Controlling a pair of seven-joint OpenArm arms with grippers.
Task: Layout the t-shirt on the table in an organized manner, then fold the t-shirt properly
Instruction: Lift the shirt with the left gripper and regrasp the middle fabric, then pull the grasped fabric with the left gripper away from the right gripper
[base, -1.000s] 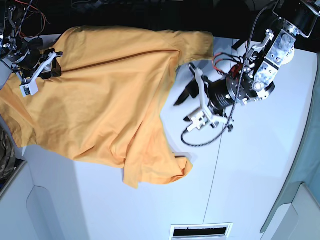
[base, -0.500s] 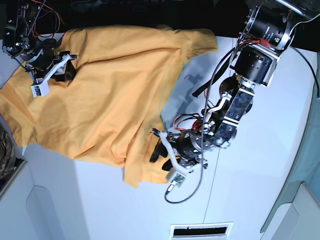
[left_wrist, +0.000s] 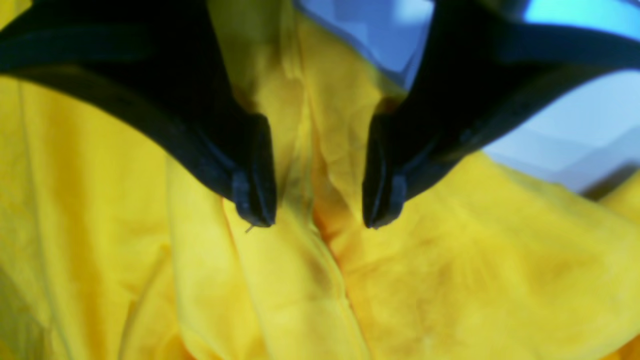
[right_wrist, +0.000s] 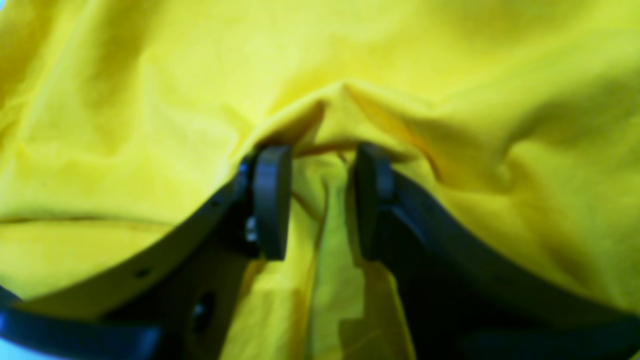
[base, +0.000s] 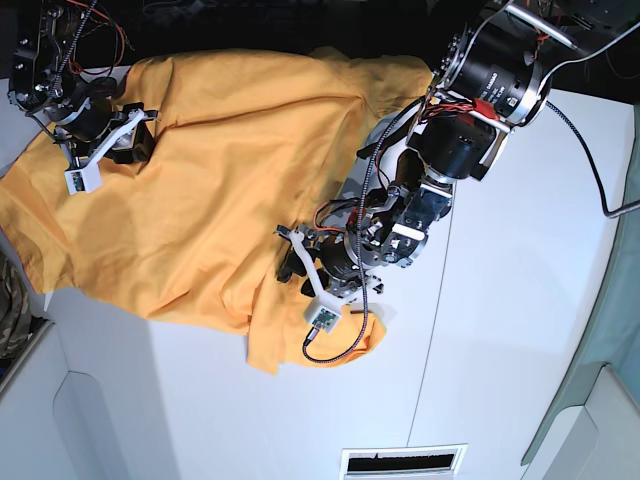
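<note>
1. Base view: the t-shirt (base: 210, 180) is lying spread but wrinkly over the upper left part of the white counter (base: 500, 330), with one edge hanging off the far side. The left end effector (base: 300, 272) is sitting down on the shirt's lower right part, near a bunched-up corner. The right end effector (base: 112, 150) is resting on the shirt's upper left area. A bit of camouflage cloth (base: 10, 305) is peeking in at the left edge.
2. Left wrist view: the left end effector (left_wrist: 319, 220) is standing partly open, and a raised fold of the t-shirt (left_wrist: 450, 280) is running between the fingers (left_wrist: 255, 195), not pinched.
3. Right wrist view: the right end effector (right_wrist: 320, 200) is also standing partly open, with a ridge of the t-shirt (right_wrist: 150, 125) bunching up between its pads (right_wrist: 270, 200). Can't tell if it's actually gripping.
</note>
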